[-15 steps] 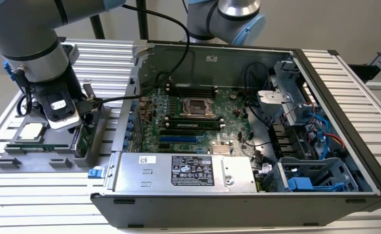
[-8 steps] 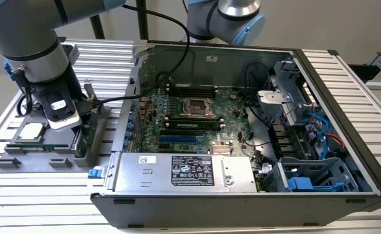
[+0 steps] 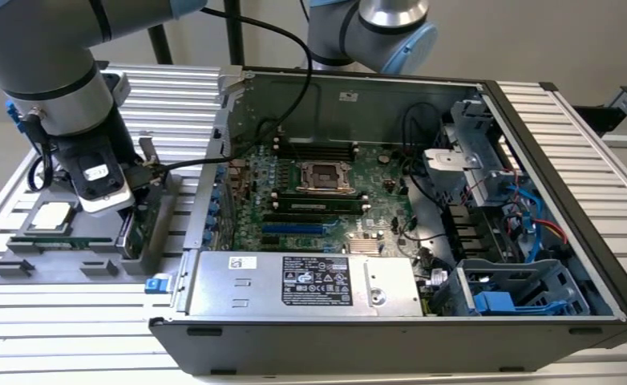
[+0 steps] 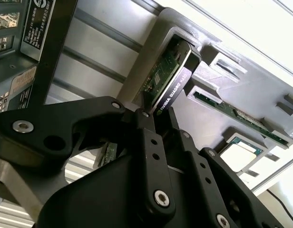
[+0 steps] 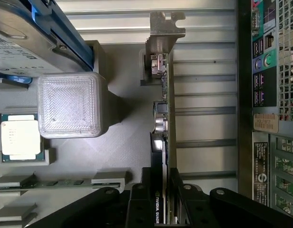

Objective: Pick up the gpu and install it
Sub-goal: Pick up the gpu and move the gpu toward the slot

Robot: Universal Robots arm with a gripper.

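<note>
Gripper (image 5: 161, 176) fingers stand on either side of the gpu (image 5: 161, 118) and look pressed against its two faces, so I judge it clamped near the middle of the card's length. The second wrist view shows the same hold, the gripper (image 4: 158, 116) pinching the gpu (image 4: 172, 78) across its dark face and green back.

The gpu stands on edge, seated in a slot of the grey holder (image 5: 122, 142), not yet lifted. The holder lies on the table (image 3: 67, 321), at the exterior view's left, just beside the open computer case (image 3: 549, 160).

As a judgement, the card is light and stiff, but fragile. Its flat faces give a fair pinch, while the small parts along the board and the contact edge should bear no load. A hold this near the middle should hardly let it swing about the fingers.

Further out in the holder lie a processor chip (image 5: 20, 137), a RAM stick (image 4: 251, 118) and a hard drive (image 5: 23, 33) in a blue frame. Inside the case the motherboard (image 3: 313, 192) lies exposed.
</note>
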